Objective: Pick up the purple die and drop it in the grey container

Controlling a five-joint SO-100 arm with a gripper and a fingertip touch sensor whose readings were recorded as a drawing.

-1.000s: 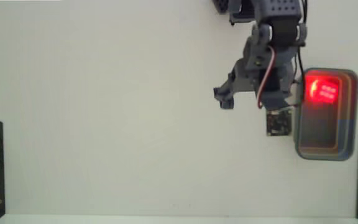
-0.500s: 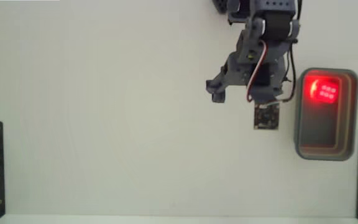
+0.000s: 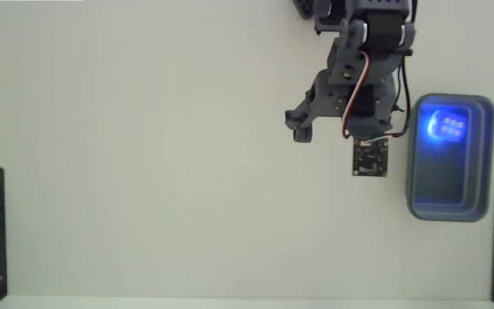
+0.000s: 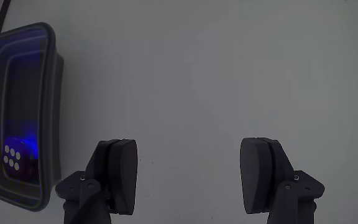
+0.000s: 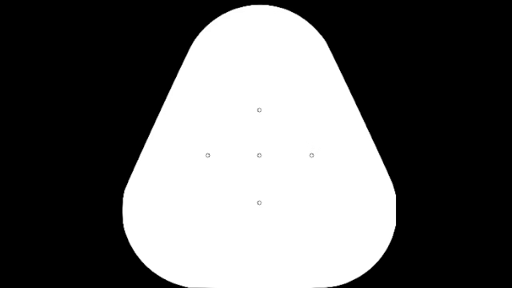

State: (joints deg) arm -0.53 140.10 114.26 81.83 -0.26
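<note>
Claw point(image 4: 191, 174) agape (empty) beside grey container point(image 3: 487, 154).

The die point(image 3: 447, 127) sits inside the tub point(image 3: 449, 209), at the end nearest the top of the fixed view, glowing blue with white pips showing. The tub is rectangular with rounded corners and a thick rim, lying flat on the tabletop point(image 3: 144, 154).
</note>
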